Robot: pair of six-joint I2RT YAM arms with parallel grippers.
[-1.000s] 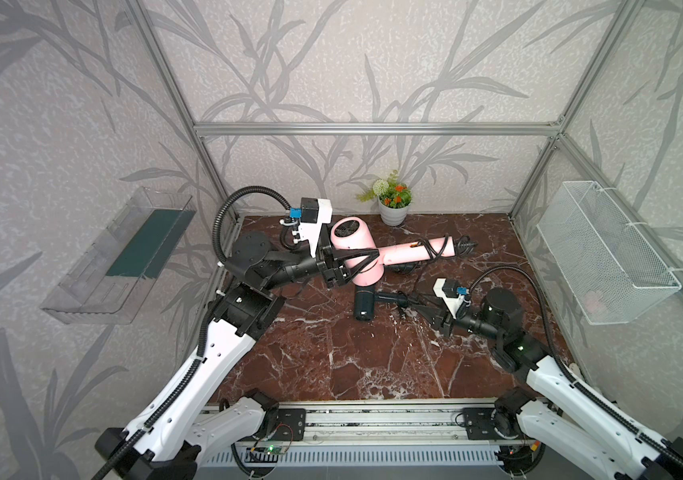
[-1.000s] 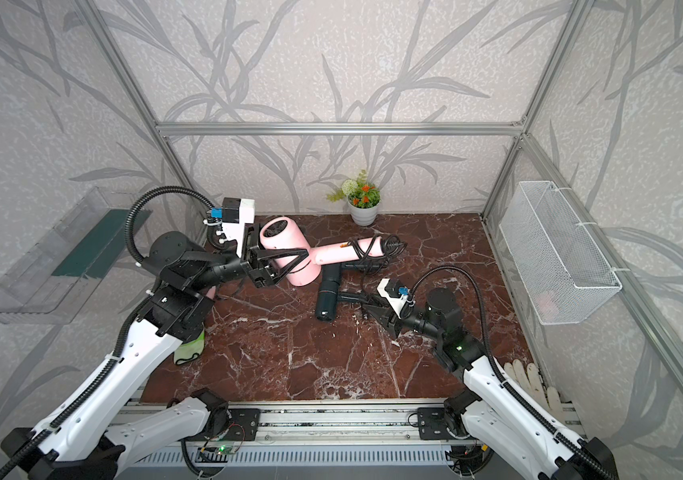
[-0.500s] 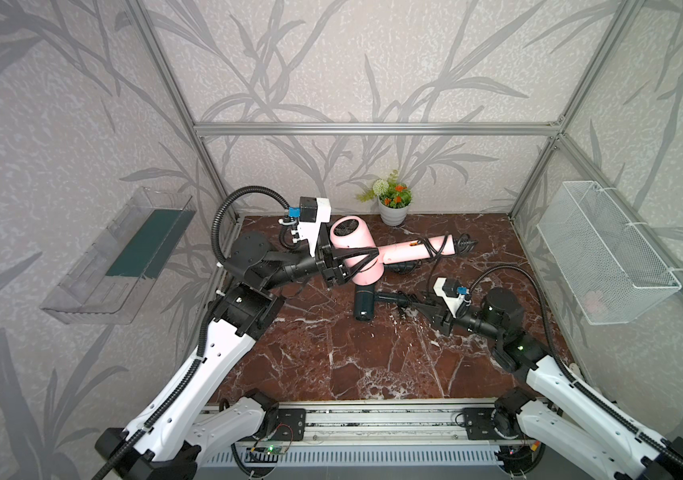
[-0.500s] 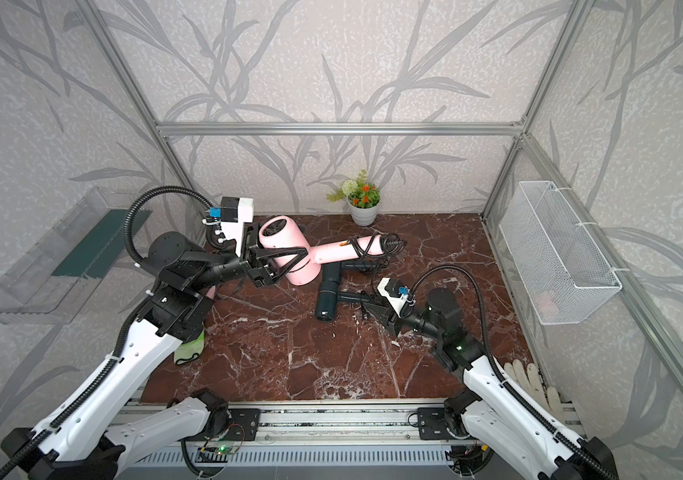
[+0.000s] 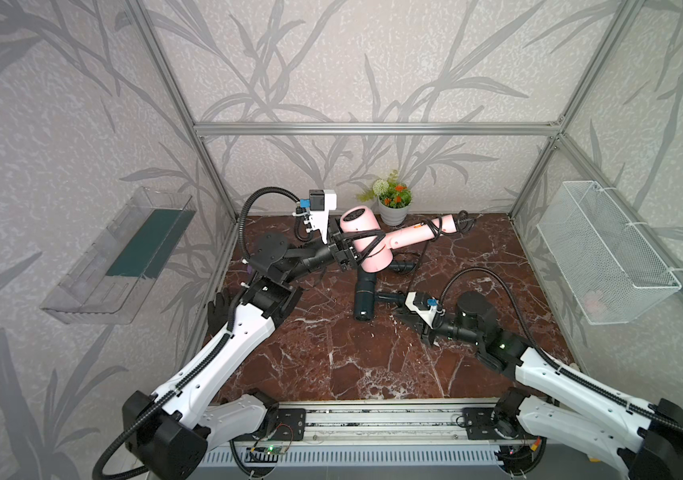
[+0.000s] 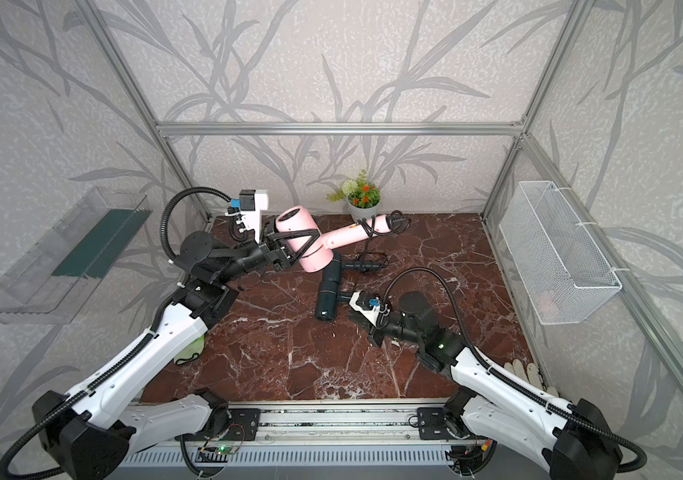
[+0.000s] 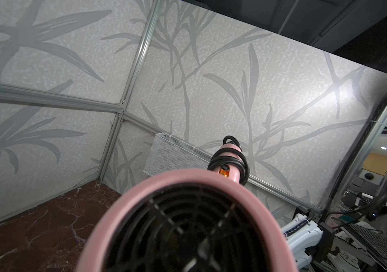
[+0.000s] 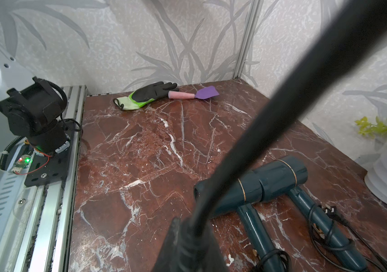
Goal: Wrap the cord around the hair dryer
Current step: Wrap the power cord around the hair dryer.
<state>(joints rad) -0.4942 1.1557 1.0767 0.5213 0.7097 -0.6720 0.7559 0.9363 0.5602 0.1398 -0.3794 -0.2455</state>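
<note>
Above the red marble counter (image 5: 331, 365), just in front of the flower pot (image 5: 392, 214), the left claw (image 5: 367, 249) clamps the raised pink hair dryer (image 5: 406, 237) by its barrel. Its black cord (image 5: 435, 226), looped round the handle, runs to the right claw (image 5: 401, 314), pinched closed on it.

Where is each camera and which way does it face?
Top views: high in front, looking down at the table; left arm, right arm show.
Left wrist: on that arm, faces along the pink hair dryer toward the wire basket; right arm shows.
Right wrist: on that arm, faces the glove; right gripper on the cord, left arm's base show.
Shared: dark hair dryers, in both top views and right wrist's.
</note>
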